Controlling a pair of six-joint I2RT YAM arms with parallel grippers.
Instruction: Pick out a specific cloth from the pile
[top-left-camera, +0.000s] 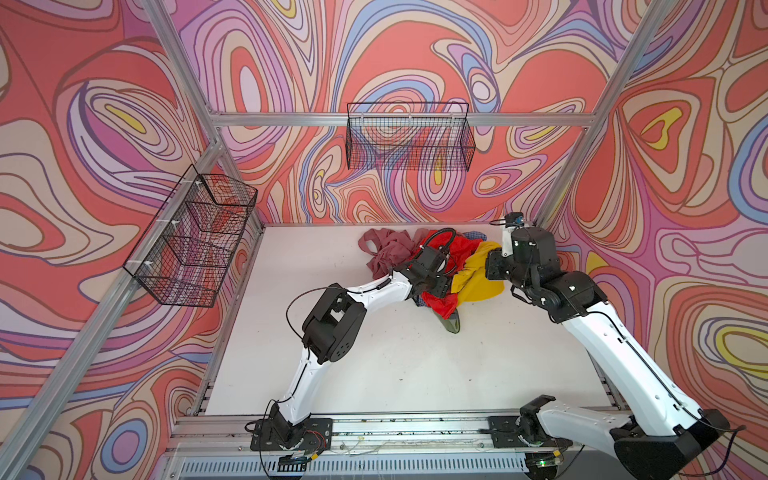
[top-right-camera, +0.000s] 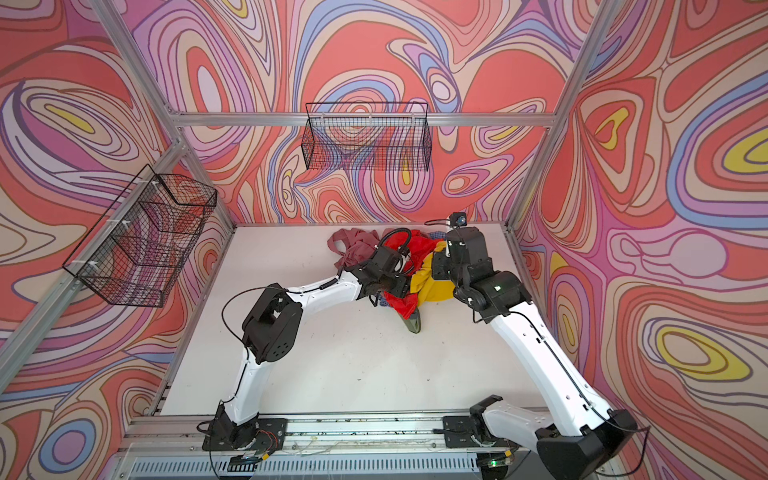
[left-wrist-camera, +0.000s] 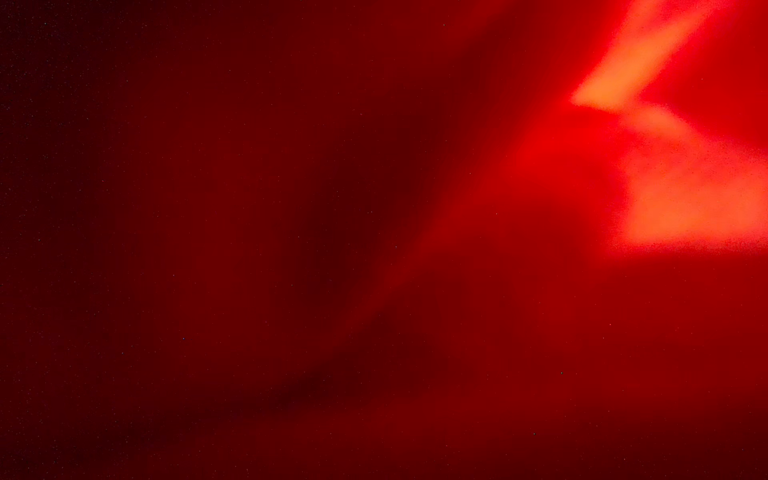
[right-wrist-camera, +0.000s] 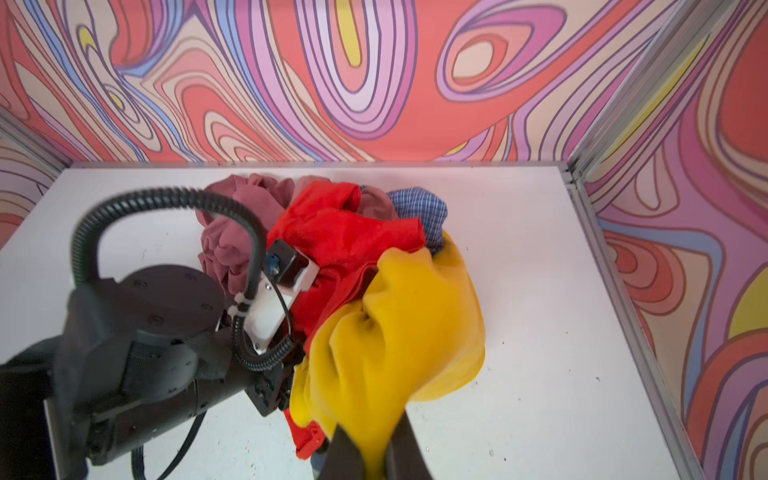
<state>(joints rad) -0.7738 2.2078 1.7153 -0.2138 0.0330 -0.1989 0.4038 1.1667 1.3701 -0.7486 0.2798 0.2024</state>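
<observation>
While the right tool (right-wrist-camera: 365, 451) stands closed on a bunched fold of the yellow cloth (right-wrist-camera: 399, 328), that cloth hangs stretched from the dark fingers (right-wrist-camera: 345, 453) toward the pile (top-left-camera: 432, 266), its long axis running from the tool down to the heap. In both top views the yellow cloth (top-left-camera: 478, 274) lies at the right edge of the pile, touching the red cloth (top-left-camera: 461, 249), near the back of the white table (top-left-camera: 395, 365). A pink cloth (top-left-camera: 384, 249) sits on the pile's left side, a blue-checked piece (right-wrist-camera: 419, 208) at its back, and an olive scrap (top-left-camera: 451, 322) pokes out at the front. The left tool (top-left-camera: 436, 286) is buried in the red cloth; whether it is open or gripping I cannot tell, since its wrist view shows only blurred red fabric (left-wrist-camera: 374, 249). No writing or label can be read anywhere.
</observation>
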